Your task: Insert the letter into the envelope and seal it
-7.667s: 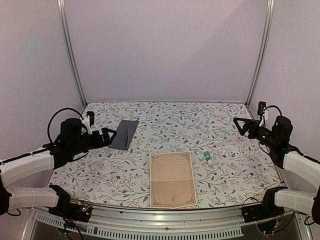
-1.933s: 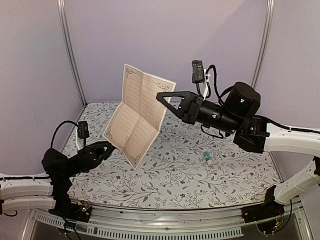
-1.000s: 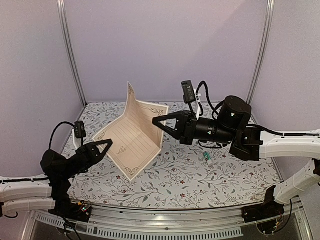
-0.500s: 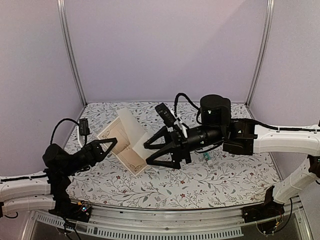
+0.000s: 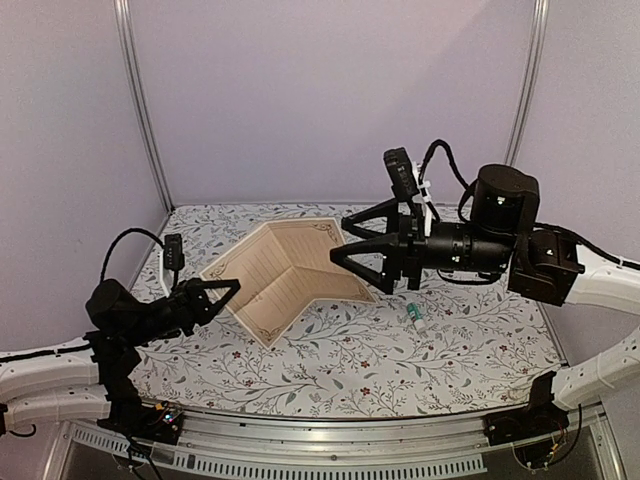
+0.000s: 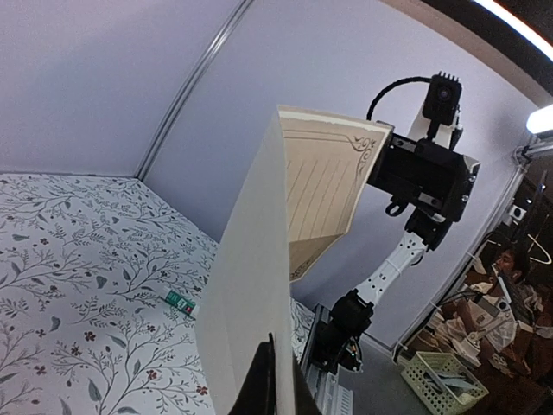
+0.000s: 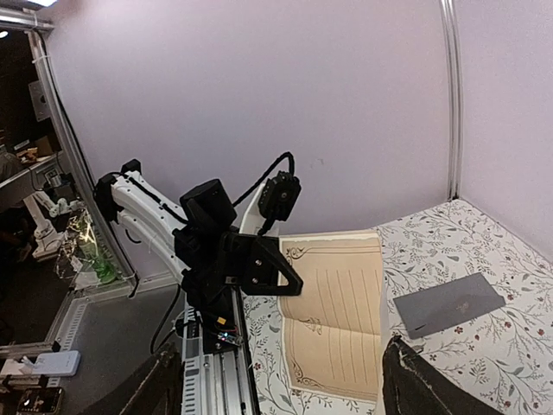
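Note:
The letter [image 5: 285,268], a tan sheet with a dark ornate border, is creased into an open V above the left half of the table. My left gripper [image 5: 222,291] is shut on its near-left edge; in the left wrist view the letter [image 6: 259,277] rises straight up from the closed fingers [image 6: 270,380]. My right gripper [image 5: 341,237] stands open just right of the sheet, holding nothing. In the right wrist view its fingers [image 7: 164,385] are spread wide, with the letter [image 7: 341,303] beyond them. The dark grey envelope [image 7: 449,304] lies flat on the cloth; the top view hides it behind the letter.
A small teal-and-white tube [image 5: 414,312] lies on the floral tablecloth [image 5: 400,370] right of centre, below the right arm, and the tube [image 6: 181,301] also shows in the left wrist view. Metal frame posts [image 5: 140,110] stand at the back corners.
My right gripper has opened, let go of the letter and drawn back up and to the right. The letter has sprung from a tight fold into an open V, still held by the left gripper.

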`<state>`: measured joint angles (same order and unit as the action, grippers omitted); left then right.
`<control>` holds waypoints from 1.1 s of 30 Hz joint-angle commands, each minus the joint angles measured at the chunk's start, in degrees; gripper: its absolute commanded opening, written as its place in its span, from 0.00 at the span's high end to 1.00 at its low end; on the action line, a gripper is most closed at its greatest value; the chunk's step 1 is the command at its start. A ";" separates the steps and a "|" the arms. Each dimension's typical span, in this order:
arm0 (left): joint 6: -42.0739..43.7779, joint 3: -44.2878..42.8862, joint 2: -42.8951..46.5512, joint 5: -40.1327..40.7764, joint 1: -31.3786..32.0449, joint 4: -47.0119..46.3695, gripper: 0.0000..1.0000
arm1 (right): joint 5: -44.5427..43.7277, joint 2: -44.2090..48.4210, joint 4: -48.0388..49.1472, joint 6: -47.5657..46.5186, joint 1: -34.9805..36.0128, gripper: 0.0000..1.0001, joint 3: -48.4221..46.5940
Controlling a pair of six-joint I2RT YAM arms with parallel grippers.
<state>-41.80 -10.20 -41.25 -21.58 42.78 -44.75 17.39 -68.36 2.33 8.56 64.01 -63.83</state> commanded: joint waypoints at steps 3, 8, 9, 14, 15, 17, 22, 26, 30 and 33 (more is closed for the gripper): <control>3.48 -1.71 0.43 -3.88 -0.40 1.32 1.00 | -10.62 3.77 -2.24 0.93 -2.67 0.23 2.59; 4.05 -2.06 0.85 -5.96 -0.41 1.38 1.00 | -12.42 7.87 -4.10 1.07 -8.31 0.26 4.60; 4.16 -2.10 0.84 -6.27 -0.38 1.34 1.00 | -13.04 8.30 -4.51 0.97 -9.16 0.27 4.90; 4.43 -2.45 0.35 -8.06 -0.37 1.27 1.00 | -18.65 10.20 -4.45 0.85 -13.98 0.30 6.34; 4.57 -2.54 0.22 -8.71 -0.34 0.98 1.00 | -19.88 10.09 -4.72 0.44 -14.64 0.30 6.35; 4.56 -2.76 -0.15 -10.12 -0.19 0.57 1.00 | -20.06 9.19 -5.46 -0.84 -15.91 0.30 6.35; 4.46 -2.99 -1.00 -12.16 0.13 -0.46 1.00 | -1.27 4.80 -6.33 -3.33 -18.41 0.29 6.39; 4.11 -2.99 -1.15 -13.70 0.41 -1.57 1.00 | 15.79 -0.36 -6.33 -6.60 -18.14 0.24 6.17; 4.09 -3.02 -1.02 -14.04 0.63 -1.81 1.00 | 22.94 -2.50 -4.05 -7.47 -15.82 0.22 7.42; 3.94 -2.99 -1.06 -14.52 0.79 -2.20 1.00 | 27.49 -3.05 -2.79 -8.95 -13.00 0.21 8.41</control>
<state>-38.09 -11.86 -42.28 -34.41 43.13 -44.88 33.12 -71.09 -2.94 2.61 47.77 -56.77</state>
